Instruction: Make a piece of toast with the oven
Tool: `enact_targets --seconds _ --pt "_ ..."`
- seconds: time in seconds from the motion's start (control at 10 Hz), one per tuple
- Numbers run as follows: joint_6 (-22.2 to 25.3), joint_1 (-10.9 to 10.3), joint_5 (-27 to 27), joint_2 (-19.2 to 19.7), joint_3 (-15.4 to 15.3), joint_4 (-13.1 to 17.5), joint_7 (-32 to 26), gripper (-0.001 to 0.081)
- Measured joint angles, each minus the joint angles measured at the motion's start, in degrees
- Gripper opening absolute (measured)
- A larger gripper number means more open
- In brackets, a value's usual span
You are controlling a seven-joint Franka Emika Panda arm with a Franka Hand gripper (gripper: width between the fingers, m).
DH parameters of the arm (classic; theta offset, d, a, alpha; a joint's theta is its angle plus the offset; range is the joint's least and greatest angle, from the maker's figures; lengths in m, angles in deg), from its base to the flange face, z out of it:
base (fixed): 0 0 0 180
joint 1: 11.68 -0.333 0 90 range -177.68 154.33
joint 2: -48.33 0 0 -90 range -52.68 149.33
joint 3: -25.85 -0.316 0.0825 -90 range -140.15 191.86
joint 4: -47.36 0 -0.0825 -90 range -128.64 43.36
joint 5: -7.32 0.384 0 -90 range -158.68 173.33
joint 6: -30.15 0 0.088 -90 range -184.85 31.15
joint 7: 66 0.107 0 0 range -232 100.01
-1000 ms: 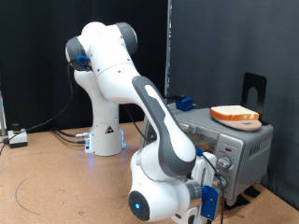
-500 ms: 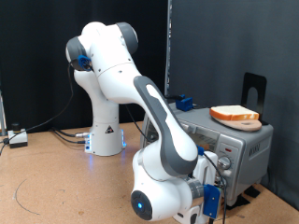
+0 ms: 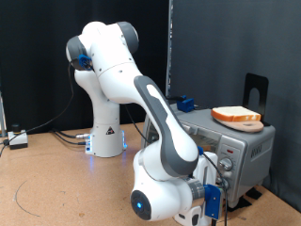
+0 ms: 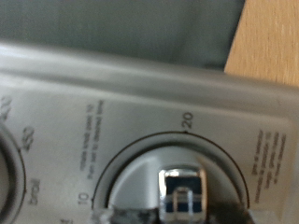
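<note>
The silver-grey oven point(image 3: 246, 151) stands at the exterior view's right. One piece of toast point(image 3: 236, 116), pale with a brown crust, lies on top of it. My gripper point(image 3: 222, 169) is at the oven's knob panel, low beside the arm's white wrist. In the wrist view the panel point(image 4: 112, 103) fills the frame and a round dial knob point(image 4: 182, 189), marked 10 and 20, sits between dark fingertips at the frame's edge. The gripper looks shut on this knob. The oven's door and inside are mostly hidden behind the arm.
The oven stands on a wooden table point(image 3: 56, 188). A black stand point(image 3: 256, 89) rises behind the oven and a blue object point(image 3: 185, 103) lies on top of it. Cables point(image 3: 56, 137) and a small white box point(image 3: 16, 139) lie at the exterior view's left by the robot's base.
</note>
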State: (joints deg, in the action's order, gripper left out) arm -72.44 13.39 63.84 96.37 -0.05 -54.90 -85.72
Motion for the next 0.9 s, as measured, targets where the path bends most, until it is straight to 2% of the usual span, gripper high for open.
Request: enact_targets --seconds 0.3,0.4,0.5,0.9 --pt "-5.2 2.8 9.5 -2.1 -1.8 -6.6 -18.4 0.0095" --pt "-5.8 3.5 11.9 -2.3 -2.2 -7.9 -22.0 0.0095" --pt "-6.0 3.7 13.2 -2.4 -2.3 -8.5 -23.6 0.0095" --pt "-6.3 3.7 13.5 -2.6 -2.2 -8.8 -23.4 0.0095"
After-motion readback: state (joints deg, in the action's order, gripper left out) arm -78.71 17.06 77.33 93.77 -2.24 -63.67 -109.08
